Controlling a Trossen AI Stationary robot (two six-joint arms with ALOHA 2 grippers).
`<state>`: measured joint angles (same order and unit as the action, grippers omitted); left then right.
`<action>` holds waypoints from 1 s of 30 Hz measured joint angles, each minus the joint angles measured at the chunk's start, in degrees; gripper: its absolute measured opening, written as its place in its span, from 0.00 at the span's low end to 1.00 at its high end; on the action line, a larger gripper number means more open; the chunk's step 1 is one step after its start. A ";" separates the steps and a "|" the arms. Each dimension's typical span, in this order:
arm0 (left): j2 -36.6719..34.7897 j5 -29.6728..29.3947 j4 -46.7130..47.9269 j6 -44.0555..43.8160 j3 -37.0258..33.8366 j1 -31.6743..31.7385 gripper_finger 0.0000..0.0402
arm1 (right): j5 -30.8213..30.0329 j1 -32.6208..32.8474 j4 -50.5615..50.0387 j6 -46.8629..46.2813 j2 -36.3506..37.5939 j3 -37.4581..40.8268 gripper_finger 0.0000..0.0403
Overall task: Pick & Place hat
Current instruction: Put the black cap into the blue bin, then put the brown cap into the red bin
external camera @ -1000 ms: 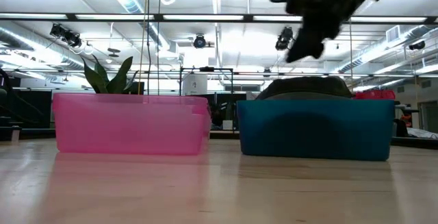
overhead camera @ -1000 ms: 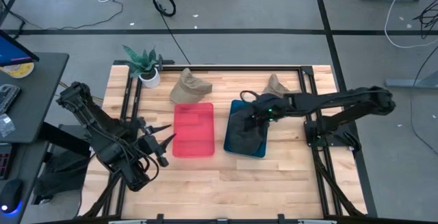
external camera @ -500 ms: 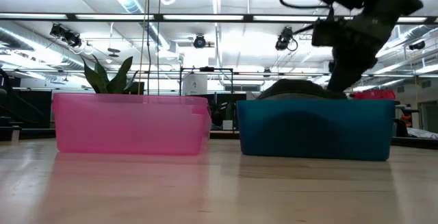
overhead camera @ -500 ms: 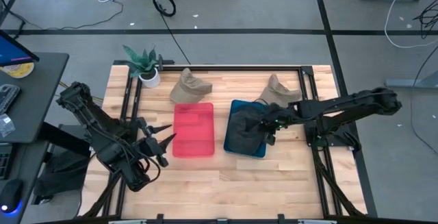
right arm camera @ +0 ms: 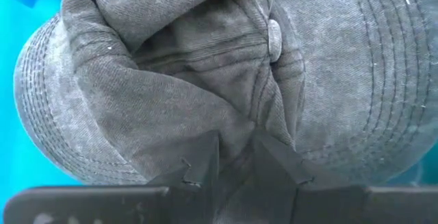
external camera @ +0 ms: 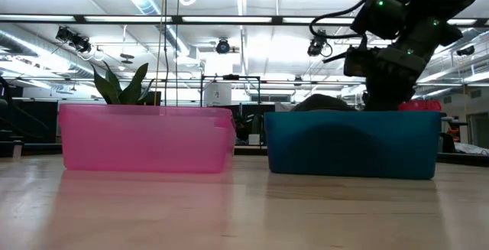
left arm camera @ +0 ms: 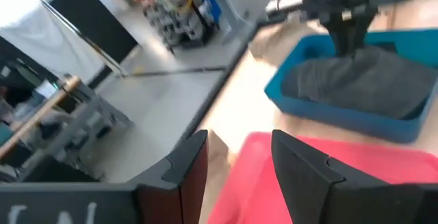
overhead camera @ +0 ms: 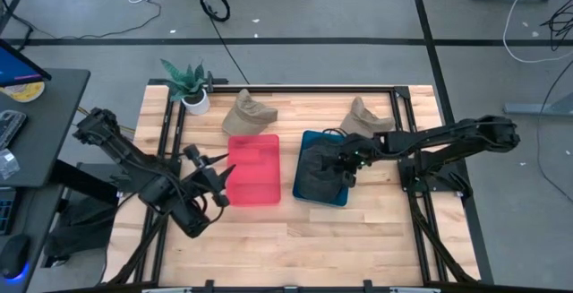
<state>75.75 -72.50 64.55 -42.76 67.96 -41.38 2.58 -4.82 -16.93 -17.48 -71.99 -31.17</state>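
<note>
A dark grey hat (overhead camera: 315, 172) (right arm camera: 171, 80) lies crumpled in the blue bin (overhead camera: 320, 201) (external camera: 351, 143), and its crown (external camera: 325, 102) shows just above the bin's rim. My right gripper (overhead camera: 345, 169) (right arm camera: 236, 148) reaches down into that bin and is part open at the hat's cloth. My left gripper (overhead camera: 221, 172) (left arm camera: 239, 142) hovers open at the left edge of the pink bin (overhead camera: 253, 169) and touches nothing. From the left wrist view the grey hat (left arm camera: 363, 83) shows farther off with the right arm over it. My right gripper has its two fingers apart at the hat's crown (right arm camera: 236, 125), a little way from the top button (right arm camera: 274, 35). The fingers come from above, pointing down. The hat rests in the blue bin, its cloth bunched around the fingertips.
Two tan hats (overhead camera: 249, 112) (overhead camera: 363, 114) lie on the table's far side, behind the bins. A potted plant (overhead camera: 188, 82) stands at the far left corner. The pink bin (external camera: 145, 139) sits left of the blue one. Bare wood stretches along the near edge.
My right gripper has come down from well above the blue bin into it, onto the grey hat, drifting slightly toward the table's right. My left gripper has shifted a little to the right, toward the pink bin. The hat has stayed in the bin.
</note>
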 joint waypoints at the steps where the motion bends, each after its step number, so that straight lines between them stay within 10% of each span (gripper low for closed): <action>1: 0.00 0.81 0.00 -0.01 0.00 0.45 0.41 | 0.44 -0.02 -0.07 0.37 0.14 -0.17 0.24; 15: -0.02 1.37 -2.66 0.35 -0.90 -0.10 0.41 | 4.54 0.00 0.41 1.48 3.22 -4.39 0.24; 30: -3.39 19.61 -43.30 31.63 -15.77 11.00 0.41 | 4.47 -1.27 -0.02 1.60 3.31 -10.31 0.24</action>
<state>72.35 -52.89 21.25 -11.13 52.19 -30.39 7.05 -6.09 -16.95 -15.88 -68.69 -41.49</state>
